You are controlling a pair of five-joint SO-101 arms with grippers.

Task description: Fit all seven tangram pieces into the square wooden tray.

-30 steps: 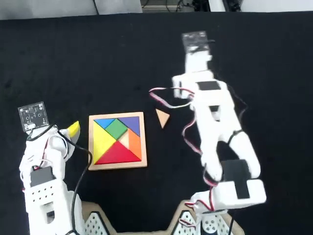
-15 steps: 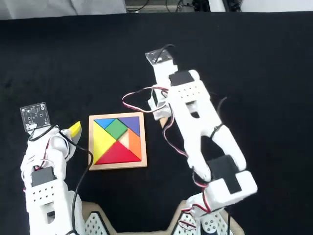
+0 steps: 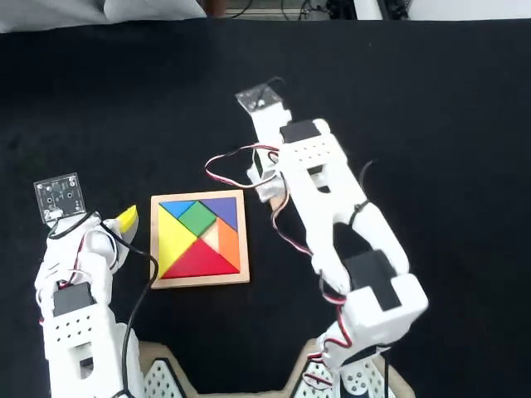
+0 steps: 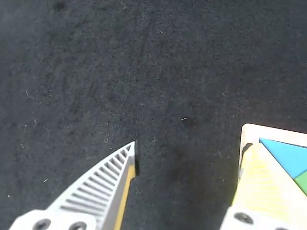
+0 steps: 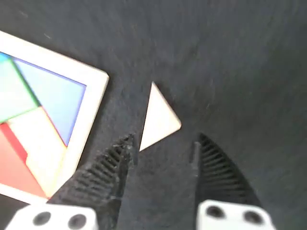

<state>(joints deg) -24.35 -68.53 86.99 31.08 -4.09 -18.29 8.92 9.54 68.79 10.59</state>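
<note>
Wood, by the look of it: the small triangle [image 5: 159, 117] is pale, thin and flat, so it should be light and quite stiff, with no give under the jaws. It lies on the black cloth [image 3: 431, 124] just beside the right edge of the tray [image 3: 199, 283], apart from the rim and not yet inside. The right gripper [image 5: 164, 140] hangs over it with its jaws spread, one fingertip to either side of the piece's near end, holding nothing.

Its low profile is the awkward part. The fingertips would likely have to come right down to the cloth to catch the edges. Since the sides taper, a pinch near a corner could squirt the piece out, so the wide middle, across two edges, seems the safer hold. Smooth wood may slip a little, but a firm squeeze should not harm it.

In the tray the coloured pieces [image 3: 192, 240] sit packed, with a pale patch near the right side that looks like the gap left over.

The left gripper [image 4: 189, 143] rests spread and empty by the tray's left edge
</note>
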